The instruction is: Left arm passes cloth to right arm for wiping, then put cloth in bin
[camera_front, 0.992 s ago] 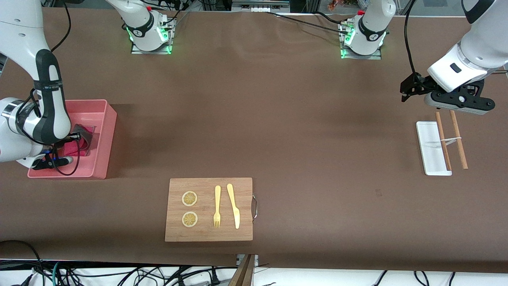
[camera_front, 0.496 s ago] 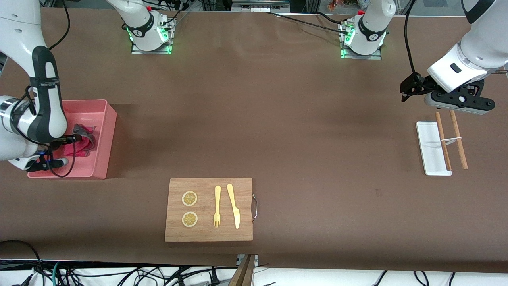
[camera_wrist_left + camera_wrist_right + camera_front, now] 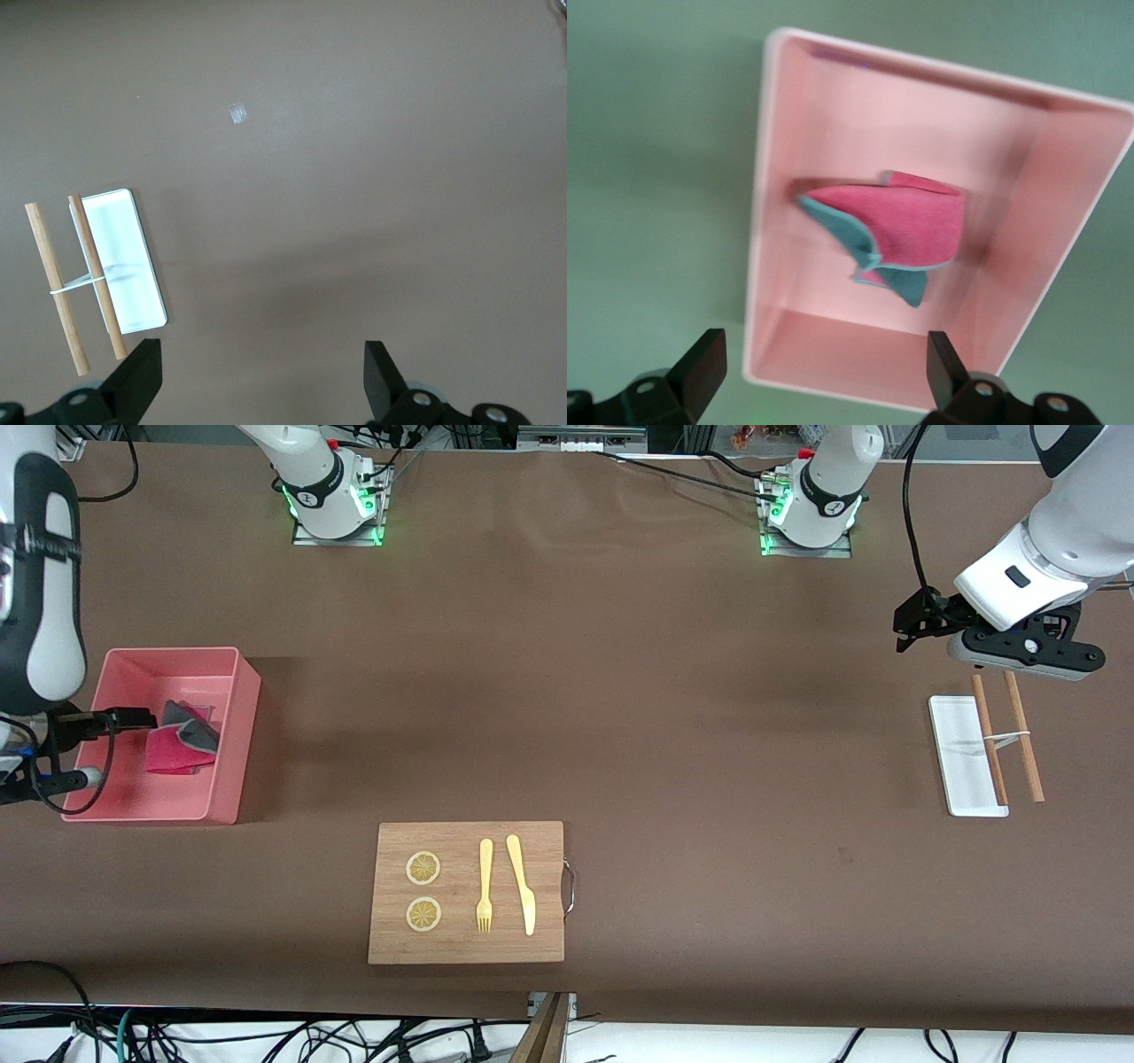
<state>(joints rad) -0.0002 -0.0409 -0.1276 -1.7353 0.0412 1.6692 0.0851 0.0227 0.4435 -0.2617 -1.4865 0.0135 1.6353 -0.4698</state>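
From the front, the bin (image 3: 237,735) sits on the table (image 3: 620,691) at the right arm's end, and the cloth (image 3: 182,738) lies crumpled inside it, red face mostly up with a grey fold along one edge. The right gripper (image 3: 106,722) hangs over the bin, above the cloth and clear of it. The cutting board (image 3: 466,892) lies nearer the front camera than the bin, toward the table's middle, carrying two lemon slices (image 3: 423,868), a fork (image 3: 485,886) and a knife (image 3: 522,883). At the left arm's end, well apart from the bin, the left gripper (image 3: 1019,651) waits over the table high above a white tray (image 3: 957,757) with two wooden sticks (image 3: 1023,735) lying across it.

In the left wrist view, the left gripper (image 3: 261,376) has its fingers (image 3: 381,376) spread wide, nothing between them; the tray (image 3: 133,266) and sticks (image 3: 53,283) lie below.

In the right wrist view, the right gripper (image 3: 824,372) is spread wide and empty above the bin (image 3: 766,221); the cloth (image 3: 895,230) rests on the bin's floor, near the middle.
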